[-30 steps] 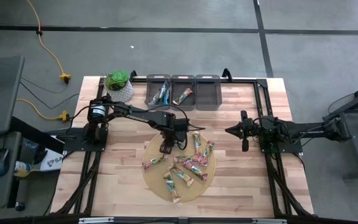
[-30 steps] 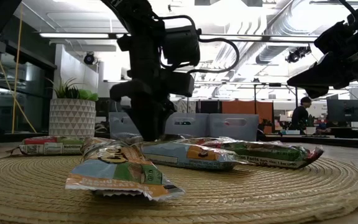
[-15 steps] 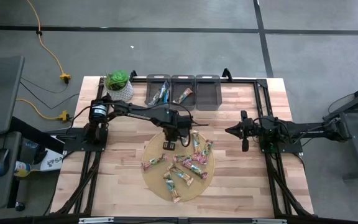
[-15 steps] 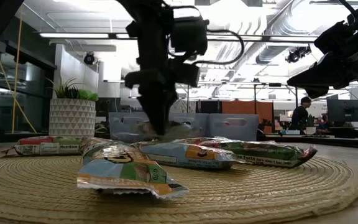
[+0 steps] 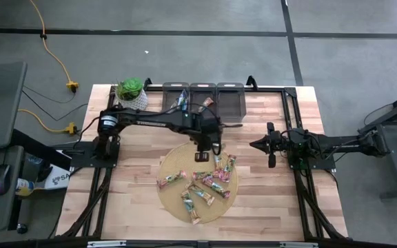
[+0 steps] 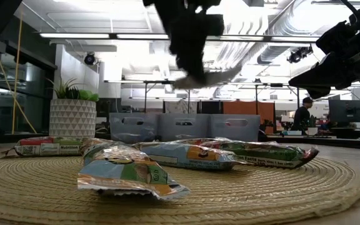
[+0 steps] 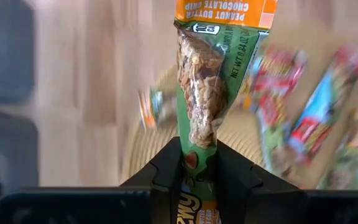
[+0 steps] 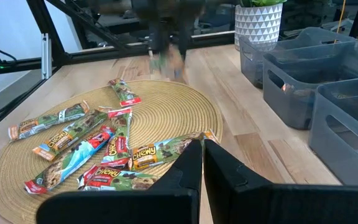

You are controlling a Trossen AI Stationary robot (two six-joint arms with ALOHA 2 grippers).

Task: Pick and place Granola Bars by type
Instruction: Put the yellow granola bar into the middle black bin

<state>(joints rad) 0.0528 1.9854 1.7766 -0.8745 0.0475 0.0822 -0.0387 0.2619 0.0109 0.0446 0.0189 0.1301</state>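
Several foil-wrapped granola bars (image 5: 209,180) lie flat on a round woven mat (image 5: 167,165) in the table's middle; they also show in the low view (image 6: 186,155) and the right wrist view (image 8: 98,146). My left gripper (image 5: 203,153) hangs above the mat's far edge, shut on a green bar with orange ends (image 7: 199,81), seen high in the low view (image 6: 202,77). My right gripper (image 5: 253,145) waits to the mat's right, shut and empty (image 8: 202,163). My left gripper pinches the green bar between its two fingers across its width (image 7: 197,155), nearer one end than the middle. The fingers point down from above. The bar is lifted clear of the mat and lies roughly level below the fingertips (image 6: 192,74).
Three grey bins stand in a row at the far edge: the left (image 5: 175,102) holds a blue bar, the middle (image 5: 202,103) a brown one, the right (image 5: 230,102) shows none. A potted plant (image 5: 131,95) stands left of them.
My left gripper has risen from the mat and gone toward the table's right and far edges, having shut on the green bar. The bar has come off the mat and now hangs well clear above it. The other bars have stayed where they were.
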